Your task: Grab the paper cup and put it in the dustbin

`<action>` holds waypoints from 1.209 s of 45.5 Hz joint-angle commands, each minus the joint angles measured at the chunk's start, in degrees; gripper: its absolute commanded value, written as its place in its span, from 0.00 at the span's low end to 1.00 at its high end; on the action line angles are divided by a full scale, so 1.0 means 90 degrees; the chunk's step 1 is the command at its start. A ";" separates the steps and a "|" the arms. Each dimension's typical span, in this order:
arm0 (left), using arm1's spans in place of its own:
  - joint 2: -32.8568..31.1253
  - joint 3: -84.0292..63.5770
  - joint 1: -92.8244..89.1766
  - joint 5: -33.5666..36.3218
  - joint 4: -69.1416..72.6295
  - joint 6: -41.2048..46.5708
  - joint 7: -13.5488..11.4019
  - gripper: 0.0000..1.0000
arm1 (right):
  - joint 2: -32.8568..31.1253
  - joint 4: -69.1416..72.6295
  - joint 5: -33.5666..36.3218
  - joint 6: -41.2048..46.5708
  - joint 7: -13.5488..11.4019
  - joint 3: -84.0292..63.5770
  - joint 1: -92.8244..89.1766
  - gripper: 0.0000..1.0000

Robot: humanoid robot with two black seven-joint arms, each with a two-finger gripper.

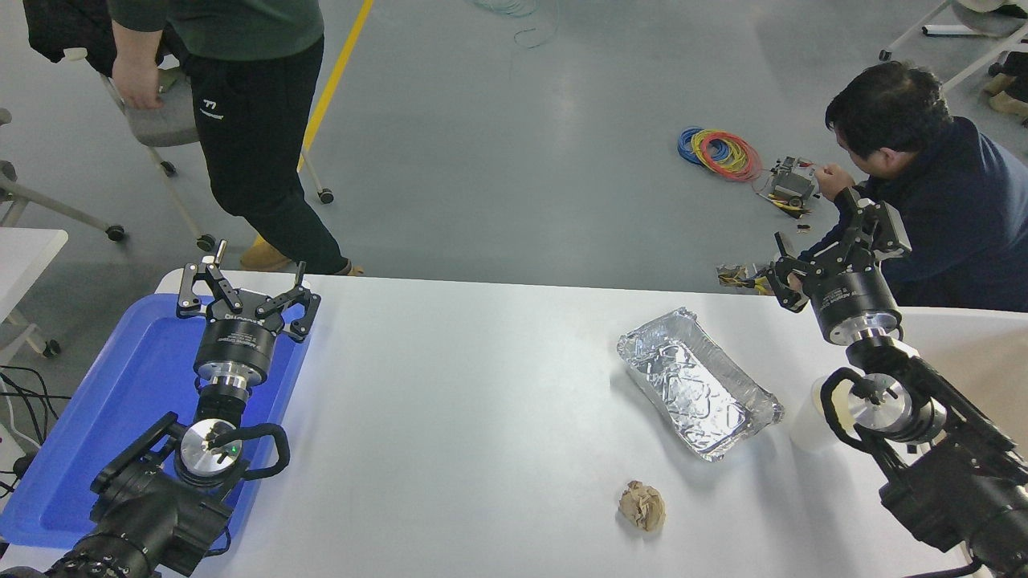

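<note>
The white table [482, 417] fills about the lower half of the frame, its near edge cut off at the bottom. At the right edge the dustbin [976, 341] shows only as a strip of off-white rim and a wedge of beige inside; most of it is out of frame or behind the right arm. At the lower left a blue tray [120, 401] lies on the table, its middle covered by the left arm. Two people occupy the top: one standing at the upper left, cut off at the chest, and one crouched at the upper right over coils of coloured wire [720, 152] on the floor.

The left gripper [249, 297] hangs over the tray's far end with its fingers spread wide and nothing between them. The right gripper [819, 241] is raised past the table's far right edge, near the crouching person; its fingers stand apart and hold nothing.

A crinkled foil tray [697, 384] sits right of centre. The paper cup [809, 421] stands just right of it, at the bin's near side, largely hidden behind the right arm's wrist, so only a pale sliver shows. A crumpled brown paper ball [642, 506] lies below the foil tray.
</note>
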 commanded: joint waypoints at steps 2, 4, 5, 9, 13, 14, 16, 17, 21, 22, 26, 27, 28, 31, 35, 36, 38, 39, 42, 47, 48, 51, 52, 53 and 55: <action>0.0001 0.0000 0.0000 0.0000 0.0000 0.0010 0.0010 1.00 | -0.0014 0.0004 -0.0005 -0.0009 0.0010 0.0007 -0.0029 1.00; -0.0008 0.0000 0.0000 0.0000 0.0000 0.0010 0.0000 1.00 | -0.0005 0.0004 -0.0005 -0.0009 0.0010 0.0007 -0.0029 1.00; -0.0008 0.0000 0.0000 0.0000 0.0000 0.0000 0.0000 1.00 | -0.0004 0.0004 0.0004 -0.0009 0.0010 -0.0003 -0.0029 1.00; -0.0008 0.0000 0.0000 0.0000 0.0000 0.0000 0.0000 1.00 | 0.0025 0.0004 -0.0005 -0.0029 0.0010 -0.0003 -0.0039 1.00; -0.0008 0.0000 0.0000 0.0000 0.0000 0.0000 0.0000 1.00 | 0.0035 0.0014 0.0004 -0.0029 0.0010 0.0007 -0.0068 1.00; 0.0001 0.0000 0.0000 0.0000 0.0000 0.0000 0.0000 1.00 | 0.0035 0.0014 0.0005 -0.0019 0.0010 0.0007 -0.0078 1.00; -0.0008 0.0000 0.0000 0.0000 0.0000 0.0000 0.0000 1.00 | 0.0035 0.0014 -0.0005 -0.0019 0.0000 0.0007 -0.0107 1.00; 0.0001 0.0000 0.0000 0.0000 0.0000 0.0000 0.0000 1.00 | 0.0035 0.0014 0.0004 -0.0019 0.0000 0.0007 -0.0108 1.00; 0.0001 0.0000 0.0000 0.0000 0.0000 0.0000 0.0000 1.00 | 0.0035 0.0014 0.0005 -0.0019 0.0010 0.0007 -0.0108 1.00; 0.0001 0.0000 0.0000 0.0000 0.0000 0.0000 0.0000 1.00 | 0.0035 0.0014 0.0005 -0.0019 0.0010 -0.0003 -0.0108 1.00; 0.0001 0.0000 0.0000 0.0000 0.0000 0.0000 0.0000 1.00 | 0.0044 0.0023 -0.0005 -0.0019 0.0000 -0.0003 -0.0098 1.00; 0.0001 0.0000 0.0000 0.0000 0.0000 0.0000 0.0000 1.00 | 0.0044 0.0023 0.0004 -0.0019 0.0010 -0.0003 -0.0098 1.00; 0.0001 0.0000 0.0000 0.0000 0.0000 0.0000 0.0000 1.00 | 0.0035 0.0023 0.0005 -0.0019 0.0010 -0.0003 -0.0098 1.00; 0.0001 0.0000 0.0000 0.0000 0.0000 0.0000 0.0000 1.00 | 0.0025 0.0023 -0.0005 -0.0019 0.0000 -0.0003 -0.0107 1.00; -0.0008 0.0000 0.0000 0.0000 0.0000 0.0000 0.0000 1.00 | 0.0005 0.0023 0.0004 -0.0029 0.0000 -0.0003 -0.0108 1.00; -0.0008 0.0000 0.0000 0.0000 0.0000 0.0000 0.0000 1.00 | 0.0005 0.0023 -0.0005 -0.0039 0.0010 -0.0003 -0.0108 1.00; 0.0001 0.0000 0.0000 0.0000 0.0000 0.0000 0.0000 1.00 | 0.0005 0.0023 0.0005 -0.0058 0.0000 -0.0003 -0.0098 1.00; 0.0001 0.0000 0.0000 0.0000 0.0000 0.0000 0.0000 1.00 | 0.0005 0.0023 0.0005 -0.0068 0.0010 -0.0003 -0.0098 1.00; 0.0001 0.0000 0.0000 0.0000 0.0000 0.0000 0.0000 1.00 | 0.0005 0.0023 0.0005 -0.0088 0.0010 0.0007 -0.0069 1.00; 0.0001 0.0000 0.0000 0.0000 0.0000 0.0000 0.0000 1.00 | -0.0004 0.0023 0.0004 -0.0097 0.0010 -0.0003 -0.0030 1.00; 0.0001 0.0000 0.0000 0.0000 0.0000 0.0000 0.0000 1.00 | -0.0014 0.0023 0.0005 -0.0097 0.0000 0.0007 -0.0020 1.00; 0.0001 0.0000 0.0000 0.0000 0.0000 0.0000 0.0000 1.00 | -0.0034 0.0023 -0.0005 -0.0097 0.0000 -0.0003 -0.0029 1.00; -0.0008 0.0000 0.0000 0.0000 0.0000 0.0000 0.0000 1.00 | -0.0043 0.0023 -0.0005 -0.0097 0.0000 -0.0012 -0.0029 1.00; 0.0001 0.0000 0.0000 0.0000 0.0000 0.0000 0.0000 1.00 | -0.0063 0.0023 -0.0005 -0.0088 0.0000 -0.0012 -0.0039 1.00; 0.0001 0.0000 0.0000 0.0000 0.0000 0.0000 0.0000 1.00 | -0.0131 0.0023 -0.0005 -0.0088 0.0000 -0.0012 -0.0059 1.00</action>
